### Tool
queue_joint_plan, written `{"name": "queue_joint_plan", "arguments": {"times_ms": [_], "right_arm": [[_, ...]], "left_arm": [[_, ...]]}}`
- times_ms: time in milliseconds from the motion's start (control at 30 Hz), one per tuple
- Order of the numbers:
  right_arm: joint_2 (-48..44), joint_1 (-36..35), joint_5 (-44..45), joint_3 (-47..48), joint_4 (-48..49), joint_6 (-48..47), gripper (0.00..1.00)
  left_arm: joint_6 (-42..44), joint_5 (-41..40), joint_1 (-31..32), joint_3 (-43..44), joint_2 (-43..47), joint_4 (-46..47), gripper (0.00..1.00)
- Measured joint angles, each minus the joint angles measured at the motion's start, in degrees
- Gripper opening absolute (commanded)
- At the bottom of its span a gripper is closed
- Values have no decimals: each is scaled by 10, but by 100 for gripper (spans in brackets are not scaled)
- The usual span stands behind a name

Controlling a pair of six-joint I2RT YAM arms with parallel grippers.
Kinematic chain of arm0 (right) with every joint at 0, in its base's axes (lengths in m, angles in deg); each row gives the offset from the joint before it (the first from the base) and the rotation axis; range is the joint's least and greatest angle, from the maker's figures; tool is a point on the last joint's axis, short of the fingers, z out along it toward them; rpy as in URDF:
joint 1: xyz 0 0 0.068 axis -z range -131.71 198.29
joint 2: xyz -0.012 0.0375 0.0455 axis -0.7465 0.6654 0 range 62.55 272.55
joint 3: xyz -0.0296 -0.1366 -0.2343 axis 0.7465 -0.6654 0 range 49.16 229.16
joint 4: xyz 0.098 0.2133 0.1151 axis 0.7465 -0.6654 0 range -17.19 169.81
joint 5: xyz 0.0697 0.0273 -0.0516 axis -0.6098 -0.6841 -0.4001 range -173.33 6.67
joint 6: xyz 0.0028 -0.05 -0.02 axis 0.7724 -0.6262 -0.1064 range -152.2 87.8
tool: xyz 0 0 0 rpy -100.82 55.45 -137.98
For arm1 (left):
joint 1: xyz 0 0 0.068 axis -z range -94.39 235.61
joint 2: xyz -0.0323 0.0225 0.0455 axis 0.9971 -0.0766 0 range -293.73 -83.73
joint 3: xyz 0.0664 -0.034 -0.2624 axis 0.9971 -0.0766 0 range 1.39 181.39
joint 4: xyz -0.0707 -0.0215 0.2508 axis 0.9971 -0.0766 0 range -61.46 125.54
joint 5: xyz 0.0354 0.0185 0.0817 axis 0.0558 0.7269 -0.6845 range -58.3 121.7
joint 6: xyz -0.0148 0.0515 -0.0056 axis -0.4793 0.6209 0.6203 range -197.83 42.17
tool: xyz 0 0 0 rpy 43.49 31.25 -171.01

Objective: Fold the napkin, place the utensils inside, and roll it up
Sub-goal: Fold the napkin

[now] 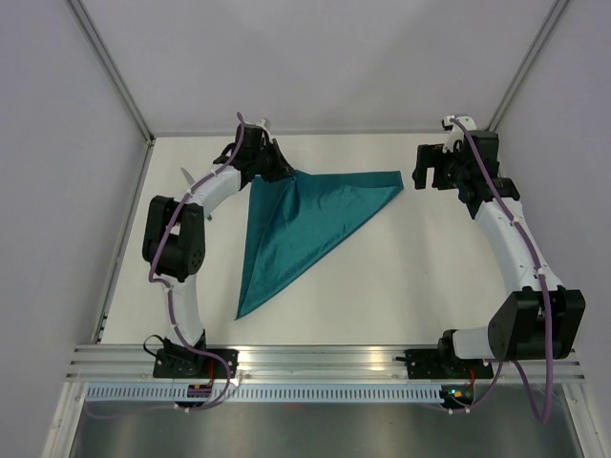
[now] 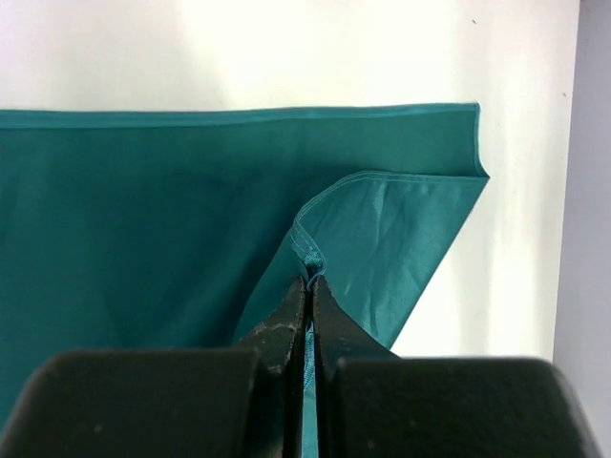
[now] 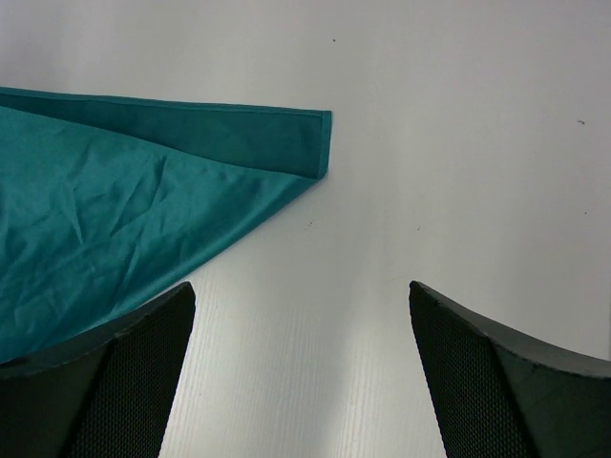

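Note:
The teal napkin [image 1: 305, 224] lies folded into a rough triangle on the white table, one tip near the front [image 1: 241, 313], one at the right [image 1: 399, 175]. My left gripper [image 1: 283, 170] is shut on a hemmed corner of the napkin [image 2: 143, 210] at the triangle's back left; in the left wrist view the hem is pinched between the jaws of the left gripper [image 2: 310, 281]. My right gripper [image 1: 427, 172] stands open over bare table just right of the napkin's right tip [image 3: 320, 119], nothing between the jaws of the right gripper [image 3: 301, 286]. Slim silvery utensils [image 1: 187, 177] peek out beside the left arm, mostly hidden.
Grey walls enclose the white table [image 1: 410, 277] on the left, back and right. An aluminium rail [image 1: 325, 358] with both arm bases runs along the near edge. The left arm's elbow [image 1: 175, 239] stands left of the napkin.

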Motion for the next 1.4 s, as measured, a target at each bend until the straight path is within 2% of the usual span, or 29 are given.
{"name": "queue_joint_plan", "arguments": {"times_ms": [267, 633, 1400], "right_arm": [[3, 0, -4, 0, -2, -4, 98], [7, 0, -10, 0, -6, -7, 98], [7, 0, -15, 0, -7, -7, 98]], "left_arm": [[-5, 21, -33, 14, -33, -9, 2], [-13, 22, -39, 13, -33, -10, 2], [-24, 22, -89, 2, -18, -10, 2]]}}
